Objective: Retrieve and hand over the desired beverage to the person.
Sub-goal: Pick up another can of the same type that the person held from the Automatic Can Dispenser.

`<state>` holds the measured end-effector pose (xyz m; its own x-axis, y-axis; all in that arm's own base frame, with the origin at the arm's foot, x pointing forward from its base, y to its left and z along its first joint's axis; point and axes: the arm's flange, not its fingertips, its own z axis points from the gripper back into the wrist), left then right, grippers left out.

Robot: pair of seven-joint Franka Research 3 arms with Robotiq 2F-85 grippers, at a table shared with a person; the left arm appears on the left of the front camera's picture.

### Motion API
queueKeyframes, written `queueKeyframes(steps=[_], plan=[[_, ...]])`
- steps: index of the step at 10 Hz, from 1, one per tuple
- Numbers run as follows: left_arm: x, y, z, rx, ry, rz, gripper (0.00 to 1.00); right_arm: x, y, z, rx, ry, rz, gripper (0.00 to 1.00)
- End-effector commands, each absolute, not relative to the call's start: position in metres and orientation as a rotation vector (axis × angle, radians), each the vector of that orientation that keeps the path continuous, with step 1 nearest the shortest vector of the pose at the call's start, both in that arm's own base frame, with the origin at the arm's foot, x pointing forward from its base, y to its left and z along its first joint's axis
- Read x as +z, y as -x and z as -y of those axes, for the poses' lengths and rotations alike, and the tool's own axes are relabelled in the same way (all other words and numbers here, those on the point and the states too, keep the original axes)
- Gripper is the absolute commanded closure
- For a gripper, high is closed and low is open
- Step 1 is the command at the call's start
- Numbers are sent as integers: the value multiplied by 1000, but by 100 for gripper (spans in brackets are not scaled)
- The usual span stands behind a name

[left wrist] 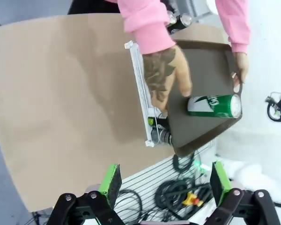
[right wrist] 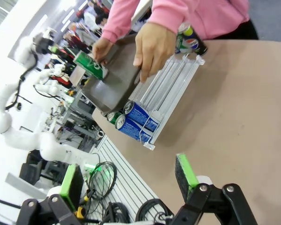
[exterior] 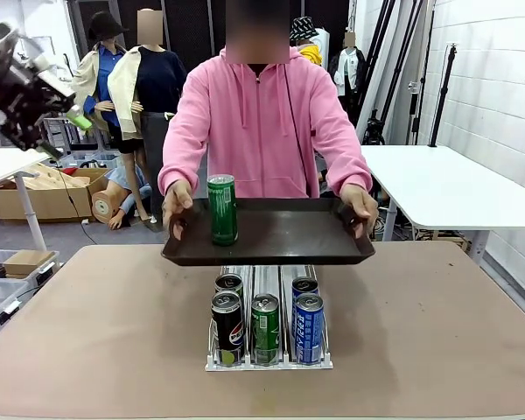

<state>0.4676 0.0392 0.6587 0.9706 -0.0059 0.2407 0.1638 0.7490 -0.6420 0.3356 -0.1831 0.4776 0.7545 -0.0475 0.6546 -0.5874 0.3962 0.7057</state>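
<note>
With the left pincer (left wrist: 165, 180) and right pincer (right wrist: 129, 178) spread and empty, the can (exterior: 222, 208) is judged delivered, standing well ahead of them on the tray (exterior: 284, 238) held by the person (exterior: 262, 122); only withdrawal is called for.

Take the can rack (exterior: 269, 350) as your mark. To its left and right the table (exterior: 96, 332) lies bare, so you can come in low from either side. Above the rack's near end, where the front row of cans (exterior: 264, 325) stands, the way down is open. Over its far end a dark tray (exterior: 280, 238) bars any descent. The person's hands (exterior: 177, 201) clasp both tray ends, and a green can (exterior: 222, 210) stands upright on it, above the rack's left side.
</note>
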Motion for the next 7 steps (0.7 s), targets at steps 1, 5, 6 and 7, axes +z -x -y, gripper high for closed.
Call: queueKeyframes(steps=[1, 5, 6, 7], plan=[[615, -450, -52, -74, 862, 356, 0, 478, -336, 183, 384, -1137, 669, 0], [532, -443, -125, 135, 1119, 416, 0, 478, -336, 183, 384, -1137, 669, 0], [520, -439, -143, 187, 1144, 415, 0, 478, -336, 183, 384, -1137, 669, 0], [511, -434, -157, 230, 1186, 408, 0, 478, -336, 183, 384, -1137, 669, 0]])
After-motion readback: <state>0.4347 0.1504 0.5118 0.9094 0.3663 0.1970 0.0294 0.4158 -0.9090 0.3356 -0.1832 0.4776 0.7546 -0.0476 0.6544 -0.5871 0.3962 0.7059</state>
